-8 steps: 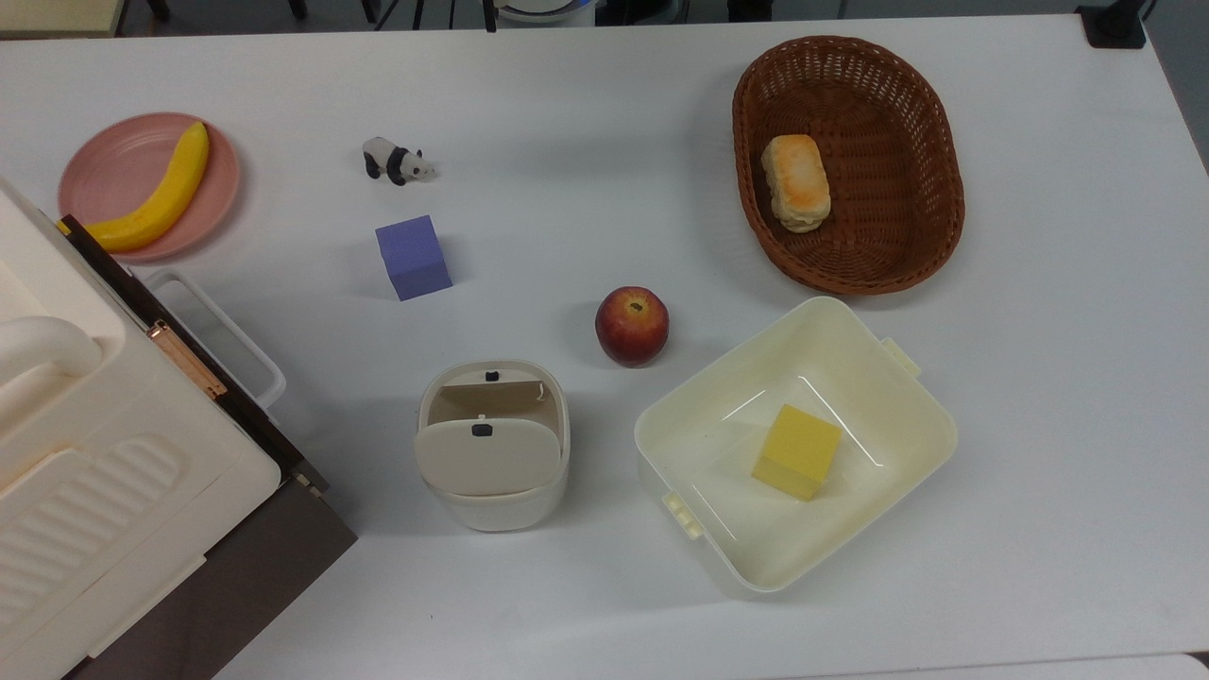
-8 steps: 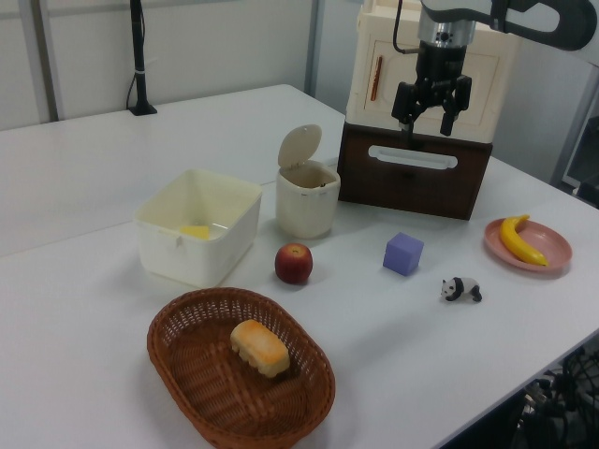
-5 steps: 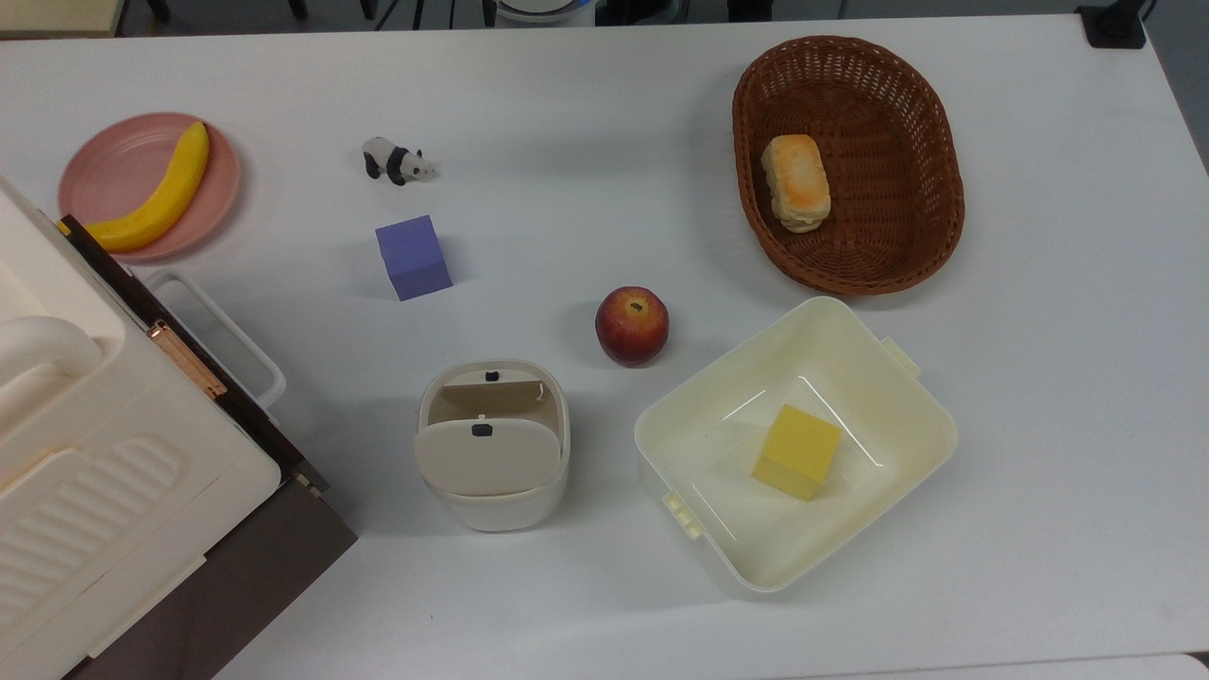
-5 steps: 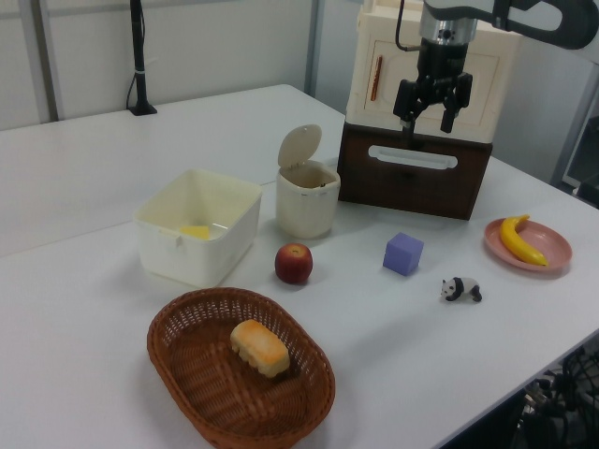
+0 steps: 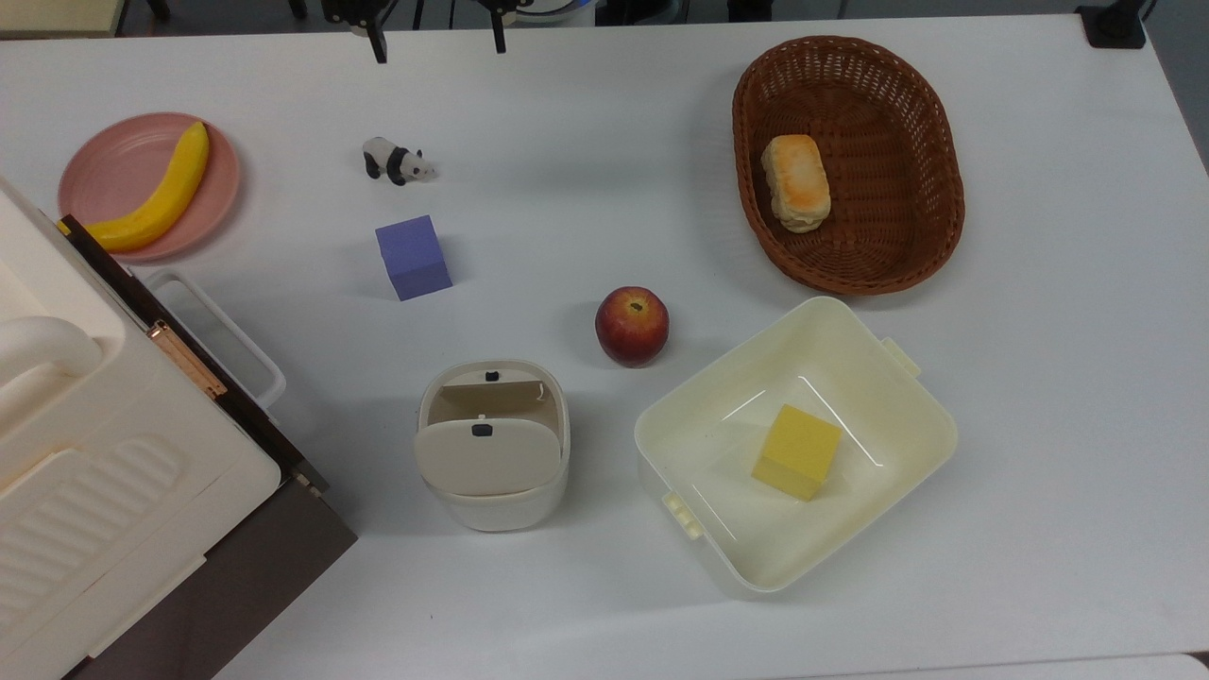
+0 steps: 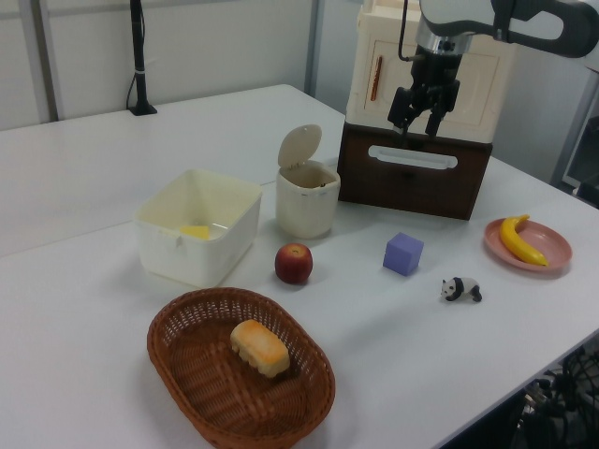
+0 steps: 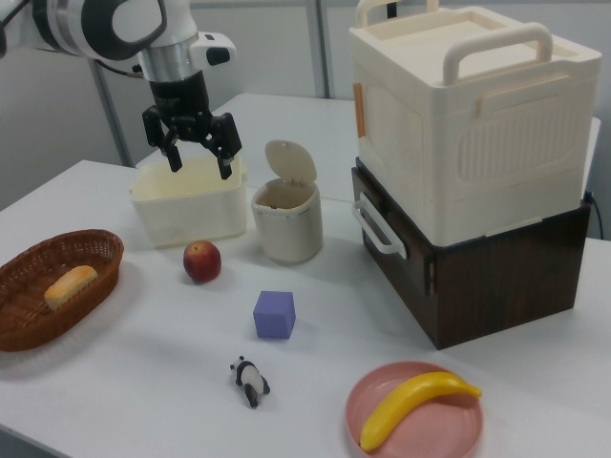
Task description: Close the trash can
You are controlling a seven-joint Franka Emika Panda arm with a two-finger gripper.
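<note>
The trash can (image 5: pixel 492 453) is a small off-white bin standing near the top view's lower middle. Its beige-grey lid (image 5: pixel 487 455) is raised on its hinge and the inside is open to view. The left view has the trash can (image 6: pixel 307 203) with its lid (image 6: pixel 299 147) upright, and the right view shows the trash can (image 7: pixel 286 227) beside the cream tub. My gripper (image 5: pixel 437 45) hangs open and empty high over the table, at the top view's upper edge. The gripper (image 6: pixel 416 118) is well apart from the bin, as the right view's gripper (image 7: pixel 200 162) also shows.
An apple (image 5: pixel 632 326) lies between the bin and a cream tub (image 5: pixel 878 378) holding a yellow block (image 5: pixel 796 451). A purple cube (image 5: pixel 413 256), a toy panda (image 5: pixel 395 160), a banana on a pink plate (image 5: pixel 113 151), a wicker basket (image 5: pixel 935 161) with bread, and a big cream appliance (image 5: pixel 85 491) surround them.
The gripper's fingertips have come into the top view at its upper edge. In the left view the gripper has shifted slightly left and turned. The trash can's lid stays raised.
</note>
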